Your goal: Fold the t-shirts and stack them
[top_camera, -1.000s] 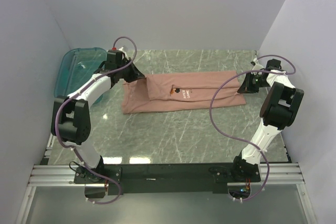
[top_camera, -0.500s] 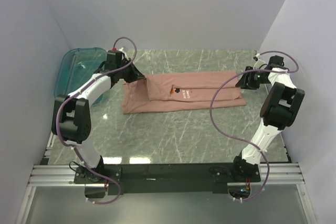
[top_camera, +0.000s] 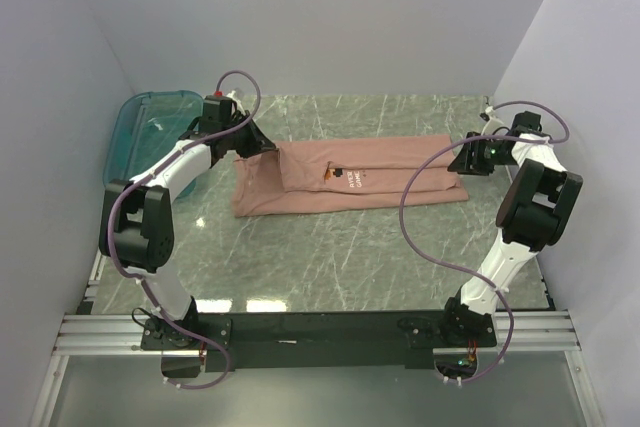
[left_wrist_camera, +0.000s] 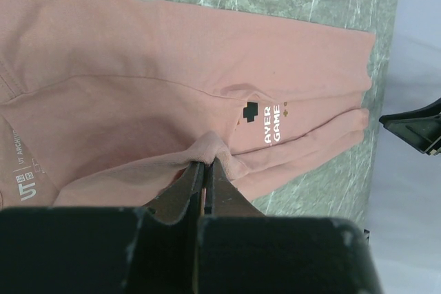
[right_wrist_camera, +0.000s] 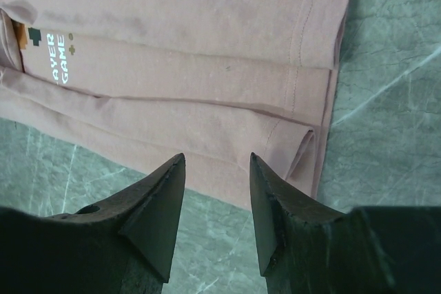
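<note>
The t-shirt (top_camera: pixel 380 159) is folded lengthwise into a strip; cross folds remain, I judge. The left tool (left_wrist_camera: pixel 204 167) pinches its cloth; the right tool (right_wrist_camera: pixel 217 164) is open, holding nothing.

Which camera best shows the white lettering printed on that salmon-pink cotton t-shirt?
The left wrist view: the white lettering on the salmon-pink cotton t-shirt sits mid-frame, readable as "AYER GAME", beside a black pixel figure. The right wrist view shows it near its left edge. The top view shows a tiny speck.
</note>
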You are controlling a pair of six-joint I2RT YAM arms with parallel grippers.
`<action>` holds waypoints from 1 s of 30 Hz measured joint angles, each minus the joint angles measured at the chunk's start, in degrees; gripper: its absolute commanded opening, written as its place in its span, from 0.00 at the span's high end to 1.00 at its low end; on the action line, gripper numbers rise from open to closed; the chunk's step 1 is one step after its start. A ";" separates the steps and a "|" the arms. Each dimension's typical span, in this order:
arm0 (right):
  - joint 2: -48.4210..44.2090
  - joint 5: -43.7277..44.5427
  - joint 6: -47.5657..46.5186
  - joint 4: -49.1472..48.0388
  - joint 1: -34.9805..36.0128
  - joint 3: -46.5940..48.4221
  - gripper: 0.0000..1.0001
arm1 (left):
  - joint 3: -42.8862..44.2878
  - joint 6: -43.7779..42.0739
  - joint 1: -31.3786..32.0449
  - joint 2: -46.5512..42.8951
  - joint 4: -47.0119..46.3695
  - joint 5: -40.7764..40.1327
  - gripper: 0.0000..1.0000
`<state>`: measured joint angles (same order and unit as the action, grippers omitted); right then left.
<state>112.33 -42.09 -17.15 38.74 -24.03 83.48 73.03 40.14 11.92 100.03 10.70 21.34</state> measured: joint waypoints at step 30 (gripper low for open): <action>-0.04 -0.92 -1.38 0.04 0.00 -0.66 0.50 | 0.00 -0.09 -0.11 0.00 -0.15 0.90 1.00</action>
<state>112.29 -43.00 -18.52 38.79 -24.03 82.83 73.03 40.05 11.81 100.03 10.55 22.24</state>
